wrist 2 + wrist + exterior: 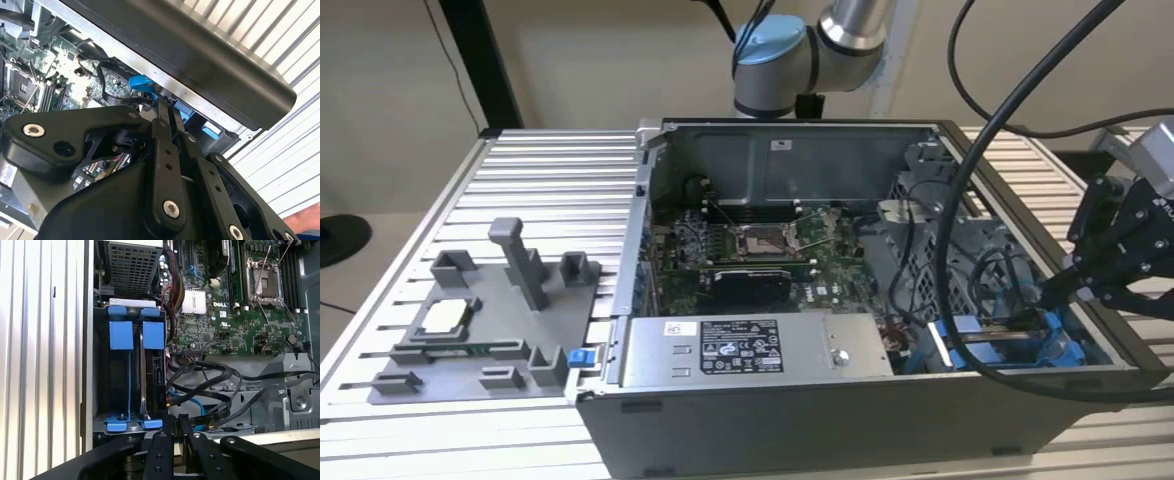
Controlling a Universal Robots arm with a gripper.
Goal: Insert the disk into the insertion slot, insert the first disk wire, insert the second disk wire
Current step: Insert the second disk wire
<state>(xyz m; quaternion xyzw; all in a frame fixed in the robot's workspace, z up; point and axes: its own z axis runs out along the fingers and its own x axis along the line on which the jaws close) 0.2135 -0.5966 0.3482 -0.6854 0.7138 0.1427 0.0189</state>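
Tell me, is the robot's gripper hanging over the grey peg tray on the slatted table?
Not quite. The exterior view shows the gripper hanging by the blue-railed insertion slot of the open computer case on the slatted table, at the exterior view's right.

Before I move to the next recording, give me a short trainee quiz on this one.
1. True or false: the tray stands on the table, outside the case.
2. The gripper is nearest to: A the tray, B the slot, C the socket.
3. Fill in: the slot's tabs are ___ in colour.
Key: 1 true; 2 B; 3 blue.
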